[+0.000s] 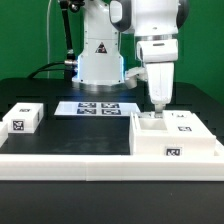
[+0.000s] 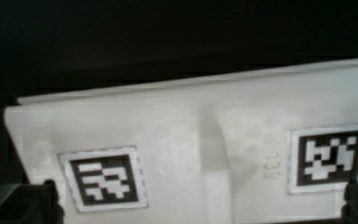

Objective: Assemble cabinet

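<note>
1. Nearest the camera in the exterior view, a long white rail (image 1: pixel 70 166) runs across the front of the black table (image 1: pixel 70 135). On a dial centred on that picture it reaches from about 8 o'clock to 4 o'clock.
2. The cabinet box (image 1: pixel 195 140), the large white body, sits just behind the rail at about 4 o'clock. A square black-and-white front tag (image 1: pixel 172 152) shows on the face turned to the camera, and more tags lie on its top.
3. A small white panel piece (image 1: pixel 22 119), also tagged, lies on the table at 9 o'clock, well apart from the cabinet box.
4. The marker board (image 1: pixel 100 107) lies flat near the dial's centre. The robot base (image 1: pixel 98 55) with its triangle sticker stands behind it at 12 o'clock.
5. The gripper (image 1: pixel 157 103) hangs upright at about 2 o'clock, over the corner of the box's top that is nearest the marker board. This view does not show whether it touches the box.
6. In the wrist view the gripper (image 2: pixel 197 208) has its dark fingertips (image 2: pixel 34 205) at opposite edges of the picture. The jaws are spread wide and released, clasping nothing.
7. Beyond the fingertips a somewhat blurred white face of the cabinet box (image 2: pixel 211 120) fills the wrist view. It carries a pair of tags, one near each fingertip (image 2: pixel 101 180).
</note>
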Controlling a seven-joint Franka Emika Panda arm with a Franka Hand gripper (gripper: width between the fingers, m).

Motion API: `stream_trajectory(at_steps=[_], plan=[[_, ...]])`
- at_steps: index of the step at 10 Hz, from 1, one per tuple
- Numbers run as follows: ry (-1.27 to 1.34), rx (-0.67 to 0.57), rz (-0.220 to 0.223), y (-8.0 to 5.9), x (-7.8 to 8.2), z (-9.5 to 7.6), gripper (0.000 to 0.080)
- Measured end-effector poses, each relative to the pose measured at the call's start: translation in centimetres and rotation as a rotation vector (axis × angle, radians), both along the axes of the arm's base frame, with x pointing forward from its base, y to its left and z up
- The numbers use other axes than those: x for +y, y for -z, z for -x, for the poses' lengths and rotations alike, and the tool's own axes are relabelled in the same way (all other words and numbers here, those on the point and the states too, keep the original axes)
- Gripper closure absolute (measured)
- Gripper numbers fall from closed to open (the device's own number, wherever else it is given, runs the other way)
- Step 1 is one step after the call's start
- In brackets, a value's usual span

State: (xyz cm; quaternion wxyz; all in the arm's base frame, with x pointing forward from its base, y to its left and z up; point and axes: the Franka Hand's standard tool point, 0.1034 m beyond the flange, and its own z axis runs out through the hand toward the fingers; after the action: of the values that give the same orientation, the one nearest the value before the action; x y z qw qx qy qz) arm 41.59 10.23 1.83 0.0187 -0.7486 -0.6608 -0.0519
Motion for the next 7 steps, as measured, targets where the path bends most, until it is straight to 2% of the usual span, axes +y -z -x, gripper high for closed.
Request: stream_trajectory(at_steps=[1, 3, 4, 5, 6, 7], plan=[[0.000, 0.000, 0.000, 0.01, 0.00, 0.00, 0.0013], [0.000, 0.006, -0.001, 0.23, 0.01, 0.17, 0.0365], [0.000, 0.007, -0.001, 0.27, 0.01, 0.21, 0.0500], [0.000, 0.009, -0.001, 0.35, 0.02, 0.26, 0.0500], [0.000, 0.014, -0.002, 0.60, 0.04, 0.42, 0.0682], [0.001, 0.012, -0.003, 0.59, 0.06, 0.34, 0.0731]])
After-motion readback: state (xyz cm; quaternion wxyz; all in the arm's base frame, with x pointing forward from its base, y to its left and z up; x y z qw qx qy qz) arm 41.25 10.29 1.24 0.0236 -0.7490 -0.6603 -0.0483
